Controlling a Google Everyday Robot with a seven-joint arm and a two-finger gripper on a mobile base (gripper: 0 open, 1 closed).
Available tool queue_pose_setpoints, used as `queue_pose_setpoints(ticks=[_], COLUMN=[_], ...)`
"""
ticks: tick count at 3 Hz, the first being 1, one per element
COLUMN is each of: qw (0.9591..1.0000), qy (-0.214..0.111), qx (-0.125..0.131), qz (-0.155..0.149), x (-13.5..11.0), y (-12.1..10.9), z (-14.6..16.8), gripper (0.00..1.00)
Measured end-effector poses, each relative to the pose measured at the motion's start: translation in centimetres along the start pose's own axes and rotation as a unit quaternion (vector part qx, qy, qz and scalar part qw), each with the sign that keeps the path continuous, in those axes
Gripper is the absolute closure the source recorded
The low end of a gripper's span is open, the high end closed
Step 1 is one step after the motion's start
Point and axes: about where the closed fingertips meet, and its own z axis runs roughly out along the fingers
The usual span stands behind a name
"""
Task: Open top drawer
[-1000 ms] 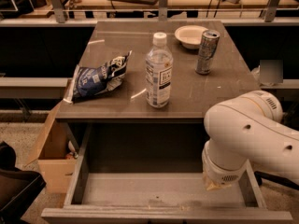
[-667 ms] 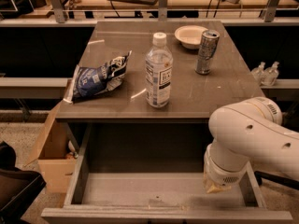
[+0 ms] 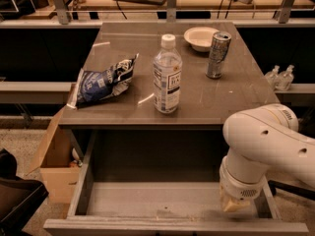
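Slightly rightward the arm (image 3: 275,141) has drifted. Its gripper (image 3: 234,204) hangs at lower right over the top drawer (image 3: 81,186) — whether it grips, I cannot tell. Pulled out at lower centre, the drawer looks rigid, probably free-sliding — its front handle, hidden here, is the natural hold.

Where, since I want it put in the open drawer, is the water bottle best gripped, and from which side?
I'd grip the water bottle around its straight labelled body, coming level from the front edge of the table: it stands upright, apart from the chip bag and can. The gripper hangs low inside the open top drawer, at its right front.
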Motion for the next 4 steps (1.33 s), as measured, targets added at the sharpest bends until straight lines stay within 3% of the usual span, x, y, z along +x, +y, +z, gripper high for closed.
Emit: queue_pose_setpoints(ticks=[1,2,3,4], qw=[0.9995,0.9978,0.9975,0.9992], qy=[0.020,0.035,0.030,0.017], qx=[-0.022,-0.049,-0.059,-0.036], qz=[0.009,0.027,0.026,-0.010], x=[0.1,-0.1,-0.8,-1.8], y=[3.1,7.9,10.4,8.4], z=[-0.5,-0.7,-0.6,-0.6], gripper=[1.00,1.00,1.00,1.00])
